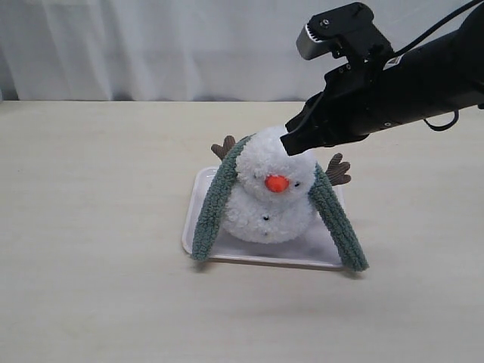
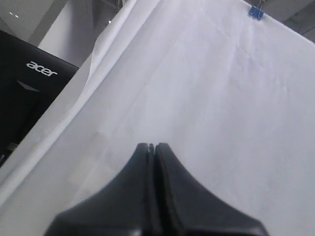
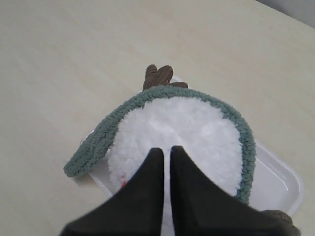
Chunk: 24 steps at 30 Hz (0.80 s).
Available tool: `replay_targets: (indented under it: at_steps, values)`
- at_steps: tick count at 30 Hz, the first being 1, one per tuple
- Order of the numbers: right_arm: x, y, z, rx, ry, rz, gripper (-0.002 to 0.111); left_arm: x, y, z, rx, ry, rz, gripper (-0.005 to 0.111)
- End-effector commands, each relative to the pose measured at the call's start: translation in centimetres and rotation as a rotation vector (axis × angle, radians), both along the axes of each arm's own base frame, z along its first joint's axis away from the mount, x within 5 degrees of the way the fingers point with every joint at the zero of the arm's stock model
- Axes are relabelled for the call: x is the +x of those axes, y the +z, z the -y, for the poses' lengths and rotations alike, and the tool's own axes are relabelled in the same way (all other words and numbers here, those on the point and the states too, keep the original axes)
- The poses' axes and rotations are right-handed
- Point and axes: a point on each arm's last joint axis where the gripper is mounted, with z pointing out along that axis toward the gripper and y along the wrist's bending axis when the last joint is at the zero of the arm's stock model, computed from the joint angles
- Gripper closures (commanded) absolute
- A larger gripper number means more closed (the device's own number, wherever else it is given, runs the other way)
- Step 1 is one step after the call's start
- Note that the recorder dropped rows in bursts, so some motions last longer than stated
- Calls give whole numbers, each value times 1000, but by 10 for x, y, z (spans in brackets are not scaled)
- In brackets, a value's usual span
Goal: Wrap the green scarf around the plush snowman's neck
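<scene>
The plush snowman (image 1: 266,208) sits on a white tray (image 1: 318,255), its orange nose toward the exterior camera. The green scarf (image 1: 213,203) runs round behind its head, and its two ends hang down on either side to the tray's front edge. The front of the neck shows bare white plush. My right gripper (image 1: 292,144) hovers shut and empty at the top right of the head. The right wrist view looks down past the right gripper (image 3: 167,150) onto the snowman (image 3: 182,125) and the arc of scarf (image 3: 241,132). My left gripper (image 2: 150,146) is shut and points at a white curtain.
Brown antler-like arms (image 1: 337,169) stick out behind the scarf on both sides. The tray lies on a pale wooden table (image 1: 91,227) with a white curtain (image 1: 151,45) at the back. A black monitor (image 2: 24,93) shows in the left wrist view.
</scene>
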Motion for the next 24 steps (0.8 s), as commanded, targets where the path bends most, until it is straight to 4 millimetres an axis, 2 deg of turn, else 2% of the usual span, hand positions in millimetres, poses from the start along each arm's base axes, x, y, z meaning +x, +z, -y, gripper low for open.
replay_targets:
  at_steps: [1,2,6,9,12,15,17,20,24]
  values:
    - [1,-1,1,5,-6,-1,104,-3,5,-1,-114,-59,75,107]
    - [1,-1,1,5,-6,-1,104,-4,6,0,-95,-65,86,107]
    - [0,-1,1,4,-4,-5,104,7,34,17,116,-147,40,107]
    - [0,-1,1,3,-2,-8,104,31,51,33,238,-258,-50,107]
    - [-1,-2,1,2,1,-14,104,57,52,50,364,-392,-118,107]
    - [-1,-2,1,1,2,-17,104,75,39,71,542,-598,-121,107]
    - [-1,-2,1,1,2,-17,104,91,25,80,595,-707,-158,107]
    - [-1,-2,1,1,2,-17,104,115,0,86,610,-780,-252,107]
    - [0,-1,1,4,-4,-5,104,134,-30,94,659,-861,-271,107]
